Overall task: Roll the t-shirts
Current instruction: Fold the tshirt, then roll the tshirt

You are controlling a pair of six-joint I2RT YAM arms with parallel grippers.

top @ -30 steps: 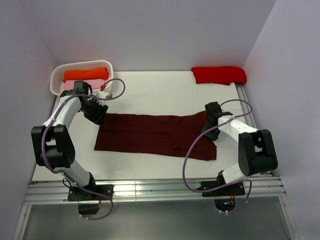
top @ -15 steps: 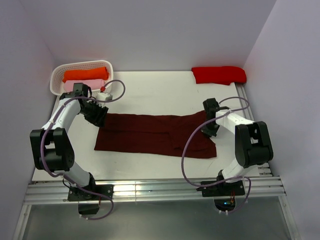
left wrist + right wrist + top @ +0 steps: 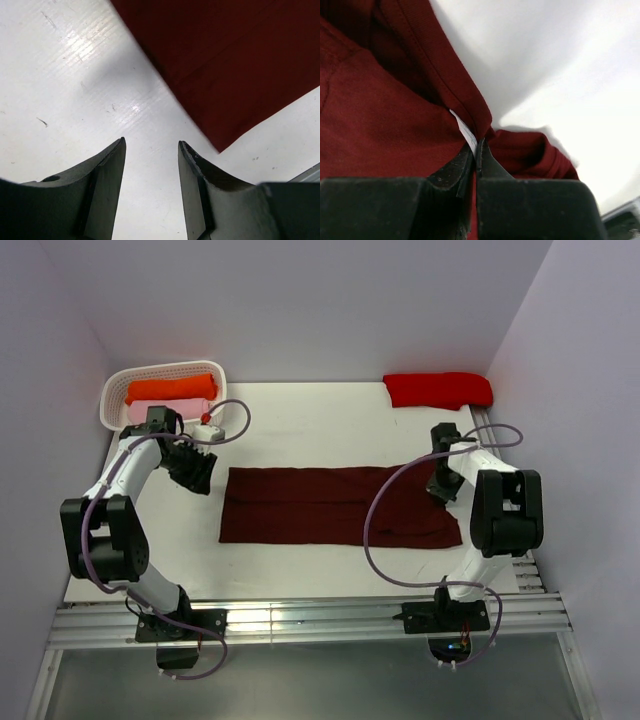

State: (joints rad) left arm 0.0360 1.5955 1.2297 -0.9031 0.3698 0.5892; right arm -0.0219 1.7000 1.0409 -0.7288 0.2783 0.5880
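While the right gripper sits at the right end of the dark maroon cloth t-shirt, its jaws are clamped tight on a fold of that shirt's edge. A small white label is caught right at the fingertips. The shirt lies folded into a long flat band across the middle of the white table, long axis left to right, with the cloth bunched up a bit at the pinch point.

Left gripper hangs close over bare table just off the shirt's left end. Its jaws are roughly half apart with nothing between them, and they are clear of the cloth. The shirt's corner shows ahead of the fingers in the left wrist view.

Back left corner: white plastic lattice basket holding a folded orange t-shirt with a pale pink t-shirt beside it.

Back right corner: bright red t-shirt folded into a rectangle on the table, well apart from the maroon one.
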